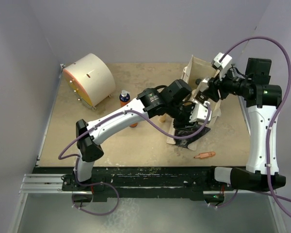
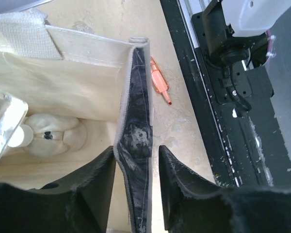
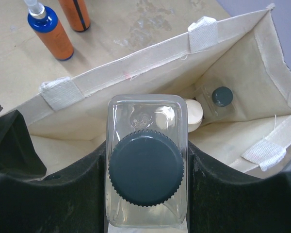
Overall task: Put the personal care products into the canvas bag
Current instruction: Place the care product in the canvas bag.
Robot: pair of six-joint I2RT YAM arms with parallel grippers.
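The canvas bag stands open at the right middle of the table. My right gripper is shut on a clear squarish bottle with a black cap and holds it over the bag's mouth. Inside the bag lie another clear black-capped bottle, a white cap and a cream-white bottle. My left gripper is open and straddles the bag's dark printed wall, with a gap on one side. Two orange bottles stand left of the bag.
A large cream drum with an orange face lies at the back left. A small orange pen-like stick lies on the table in front of the bag and also shows in the left wrist view. The left arm crosses over the nearer orange bottle.
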